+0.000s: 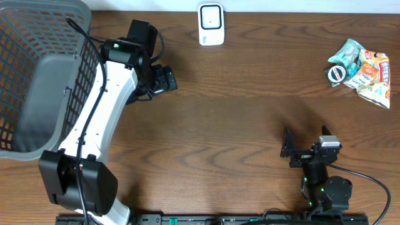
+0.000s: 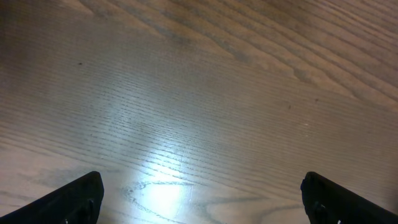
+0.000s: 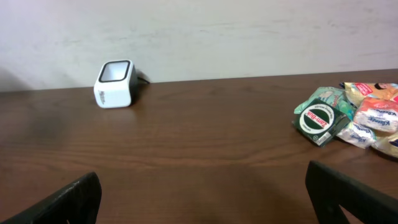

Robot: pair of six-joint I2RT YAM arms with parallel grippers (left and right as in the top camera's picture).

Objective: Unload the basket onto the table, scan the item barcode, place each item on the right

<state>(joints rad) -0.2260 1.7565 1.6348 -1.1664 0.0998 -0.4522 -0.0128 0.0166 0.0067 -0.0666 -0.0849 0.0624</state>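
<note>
The items lie in a pile of snack packets (image 1: pixel 365 72) at the table's right back edge, a green packet with a round white label (image 1: pixel 338 73) on its left side. The right wrist view has that pile (image 3: pixel 367 118) at far right and the green packet (image 3: pixel 318 119) in front of it. The white barcode scanner (image 1: pixel 211 24) stands at the back centre, shown in the right wrist view as a small white box (image 3: pixel 115 83) by the wall. My right gripper (image 1: pixel 287 149) (image 3: pixel 202 196) is open and empty, well short of the pile. My left gripper (image 1: pixel 169 80) (image 2: pixel 202 199) hangs open over bare wood.
A grey mesh basket (image 1: pixel 37 94) fills the back left corner, beside my left arm (image 1: pixel 100 119). The brown wooden table (image 1: pixel 237 119) stretches between the two grippers. A pale wall (image 3: pixel 199 31) rises behind the scanner.
</note>
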